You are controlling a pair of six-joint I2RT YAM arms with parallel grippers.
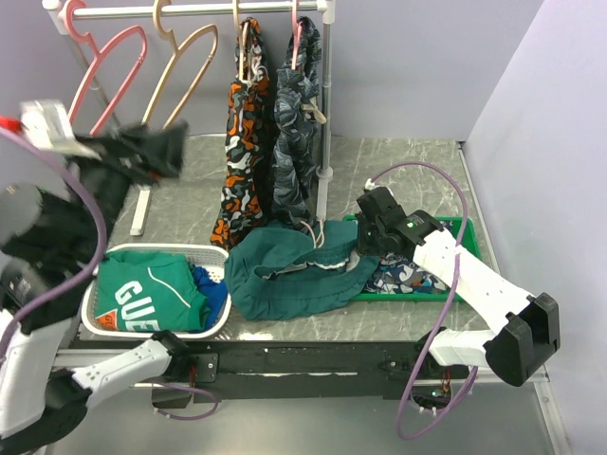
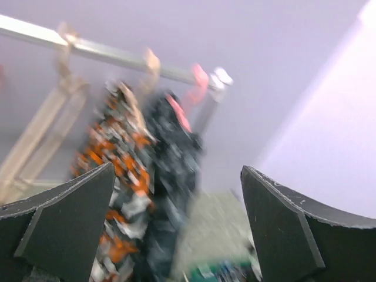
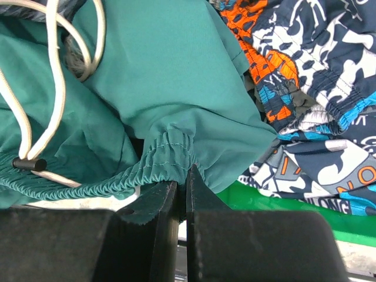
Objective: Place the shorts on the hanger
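Pickup seems in hand: right claw (image 3: 183, 182) pinches the shorts (image 1: 299, 275) at tabletop (image 1: 408, 161) centre; left claw (image 2: 176, 200) hangs spread. Next, probably the left claw taking a hanger from the rail.

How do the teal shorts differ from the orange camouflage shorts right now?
The teal shorts are plain; the orange camouflage shorts are patterned. The teal shorts lie crumpled on the table, their waistband pinched by the shut right gripper; the orange camouflage shorts hang from the rail, with no gripper on them. Both are fabric shorts.
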